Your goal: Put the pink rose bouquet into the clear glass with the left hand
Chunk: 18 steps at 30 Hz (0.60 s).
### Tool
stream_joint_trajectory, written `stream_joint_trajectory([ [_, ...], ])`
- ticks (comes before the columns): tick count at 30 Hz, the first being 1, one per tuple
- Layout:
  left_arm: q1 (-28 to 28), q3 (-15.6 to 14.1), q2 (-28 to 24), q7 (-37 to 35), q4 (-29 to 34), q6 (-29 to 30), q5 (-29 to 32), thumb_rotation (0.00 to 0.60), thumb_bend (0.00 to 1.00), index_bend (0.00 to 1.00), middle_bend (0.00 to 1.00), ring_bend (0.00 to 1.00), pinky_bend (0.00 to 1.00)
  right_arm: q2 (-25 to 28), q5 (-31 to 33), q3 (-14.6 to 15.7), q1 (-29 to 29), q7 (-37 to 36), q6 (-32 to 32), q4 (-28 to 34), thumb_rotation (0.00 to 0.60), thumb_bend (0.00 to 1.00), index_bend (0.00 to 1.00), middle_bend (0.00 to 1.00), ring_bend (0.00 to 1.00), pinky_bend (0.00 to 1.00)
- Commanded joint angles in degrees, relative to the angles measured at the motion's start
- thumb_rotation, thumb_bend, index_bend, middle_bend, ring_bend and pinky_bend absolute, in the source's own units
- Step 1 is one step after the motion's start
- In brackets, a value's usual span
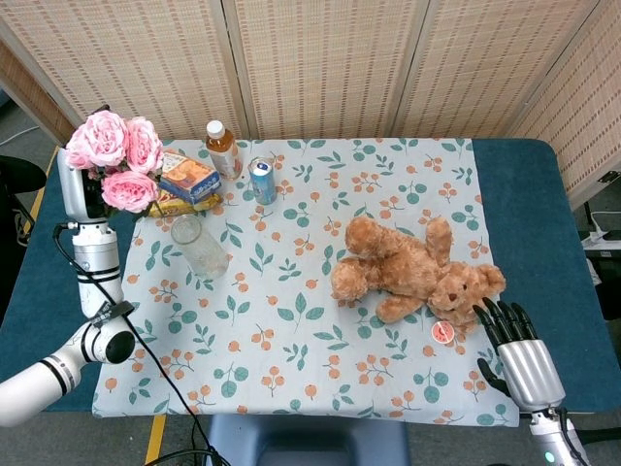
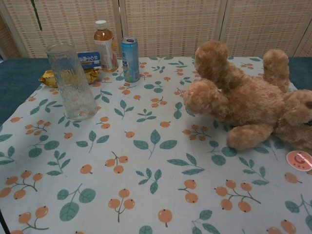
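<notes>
Left hand (image 1: 74,190): raised high at the far left edge of the table, grasping the pink rose bouquet (image 1: 116,157); seen in the head view only, fingers mostly hidden behind the blooms.
Pink rose bouquet: held up in the air, blooms upward, left of and above the clear glass (image 1: 199,247); overlaps the snack box (image 1: 190,177) in the head view; in the chest view only a thin green stem (image 2: 35,14) at the top left.
Clear glass: upright on the floral tablecloth (image 1: 291,320), left part of the table, nothing inside; in the chest view (image 2: 72,81) tall and ribbed, standing in front of the yellow packet (image 2: 54,76).
Right hand (image 1: 520,355): released, fingers spread and holding nothing, at the near right corner of the table, fingertips near the teddy bear (image 1: 415,269) head, not clearly touching.
Teddy bear: lying on the right half of the cloth, head toward the near right.
Small round pink lid (image 1: 442,332): flat on the cloth just beside the bear's head, left of the right hand.
Tea bottle (image 1: 222,148): upright at the far left of the cloth, white cap.
Blue can (image 1: 262,182): upright just right of the bottle.
Snack box: far left, resting over the yellow packet, just beyond the glass.
Backdrop: woven folding screen (image 1: 320,58) behind the table.
</notes>
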State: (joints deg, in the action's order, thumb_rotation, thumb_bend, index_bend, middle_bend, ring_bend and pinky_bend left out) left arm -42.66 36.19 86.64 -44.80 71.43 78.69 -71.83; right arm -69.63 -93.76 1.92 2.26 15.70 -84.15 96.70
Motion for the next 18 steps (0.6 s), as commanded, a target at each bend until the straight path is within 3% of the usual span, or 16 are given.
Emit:
stream_joint_trajectory([
  [1, -0.5, -0.3, 0.8, -0.2, -1.0, -0.2, 0.2, 0.6, 0.48, 0.75, 0.73, 0.43, 0.17, 0.0, 0.2, -0.1, 0.0, 0.0, 0.0, 0.0, 0.6, 0.29, 0.0, 0.0, 0.0, 0.0],
  [18, -0.7, -7.9, 7.9, -1.9, -8.5, 0.9, -2.8, 0.6, 0.48, 0.75, 0.73, 0.44, 0.18, 0.2, -0.2, 0.2, 0.0, -0.2, -0.1, 0.1, 0.6, 0.29, 0.0, 0.0, 0.0, 0.0],
])
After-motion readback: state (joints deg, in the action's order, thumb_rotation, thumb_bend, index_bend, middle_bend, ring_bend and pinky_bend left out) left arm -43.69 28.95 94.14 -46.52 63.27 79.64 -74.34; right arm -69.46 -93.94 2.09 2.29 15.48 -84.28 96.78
